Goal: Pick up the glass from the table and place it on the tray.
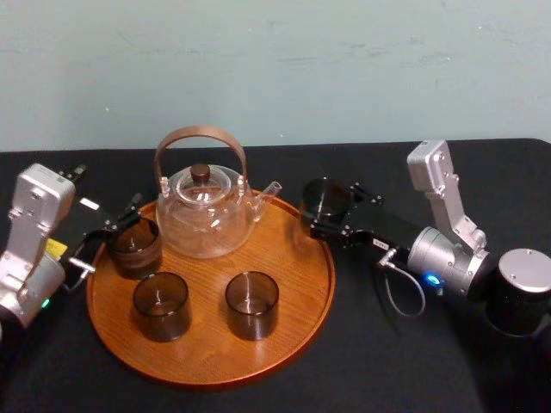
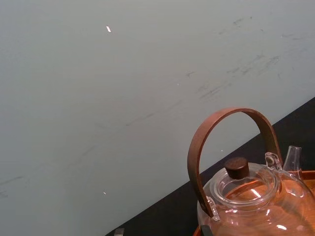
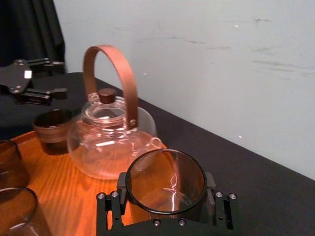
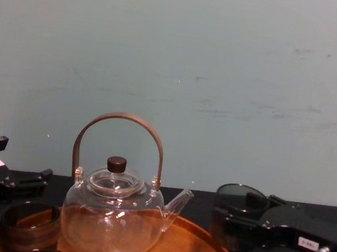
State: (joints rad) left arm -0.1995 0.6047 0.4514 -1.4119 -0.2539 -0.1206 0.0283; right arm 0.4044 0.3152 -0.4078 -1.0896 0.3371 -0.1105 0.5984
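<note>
Glass [image 1: 325,196] clamped in right end effector [image 1: 331,212] at 2 o'clock of tray [image 1: 297,288]; low travel could strike teapot spout [image 1: 269,191]

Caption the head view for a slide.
Right end effector grips a dark glass tumbler beside the round orange-brown wooden tray; left end effector hovers at its left rim.

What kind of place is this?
Probably a robot test room, not a home: black table, bare pale wall, a tray with teapot. The right gripper holds a glass near the tray; the left gripper is at the tray's left edge.
</note>
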